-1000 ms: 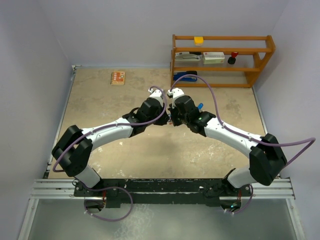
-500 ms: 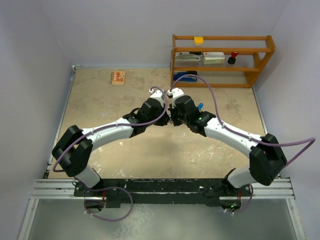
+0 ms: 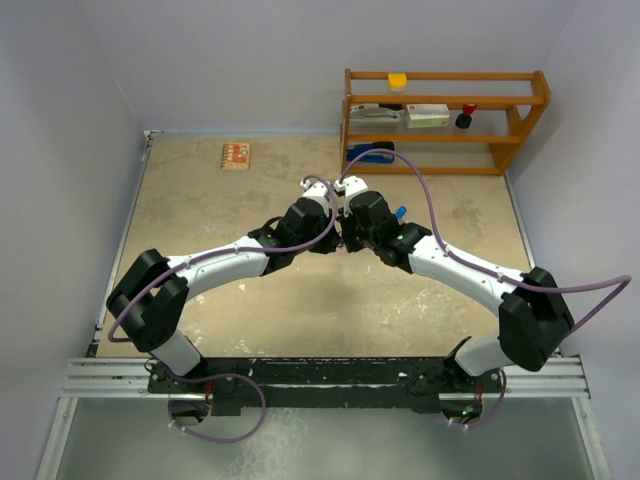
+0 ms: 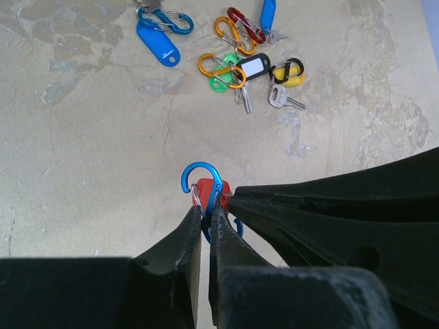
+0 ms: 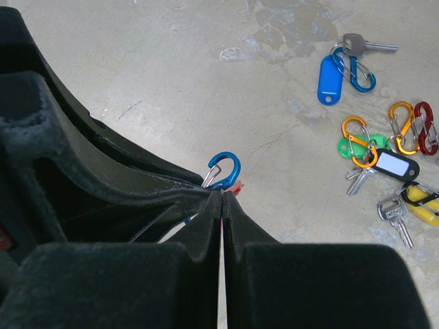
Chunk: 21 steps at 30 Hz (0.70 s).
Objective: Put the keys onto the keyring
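Top: left arm (image 3: 225, 263) and right arm (image 3: 455, 265) wrist to wrist over beige tabletop (image 3: 200, 215); wooden shelf rack (image 3: 445, 120) back right, labels too small to read.

Left wrist: left gripper (image 4: 208, 209) clamped on blue S-shaped metal clip (image 4: 199, 173) carrying red plastic tag (image 4: 207, 187). Small silver metal keys (image 4: 282, 100) well beyond, hooked on coloured clips. Print on blue plastic tag (image 4: 156, 45) illegible.

Right wrist: right gripper (image 5: 221, 195) pinched tight beside same clip; hold unclear.
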{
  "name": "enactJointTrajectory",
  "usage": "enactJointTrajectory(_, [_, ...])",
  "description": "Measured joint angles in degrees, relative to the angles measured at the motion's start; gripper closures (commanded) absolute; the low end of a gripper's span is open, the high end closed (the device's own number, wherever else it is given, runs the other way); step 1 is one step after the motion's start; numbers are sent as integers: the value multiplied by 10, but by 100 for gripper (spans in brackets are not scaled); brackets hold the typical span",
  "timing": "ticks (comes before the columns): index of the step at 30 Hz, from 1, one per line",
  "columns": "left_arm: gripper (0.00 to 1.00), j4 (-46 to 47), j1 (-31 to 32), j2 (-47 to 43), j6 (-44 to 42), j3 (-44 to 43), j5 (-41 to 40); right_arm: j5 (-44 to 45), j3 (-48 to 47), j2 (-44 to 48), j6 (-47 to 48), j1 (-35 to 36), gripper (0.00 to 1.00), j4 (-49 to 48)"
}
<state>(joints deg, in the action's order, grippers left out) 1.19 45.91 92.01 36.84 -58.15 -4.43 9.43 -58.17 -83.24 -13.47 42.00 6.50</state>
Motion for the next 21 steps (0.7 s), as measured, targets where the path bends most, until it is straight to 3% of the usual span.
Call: enactJointTrajectory(21, [100,0,0,24,-4,-1,-2,-15,0,5,0,0,100,0])
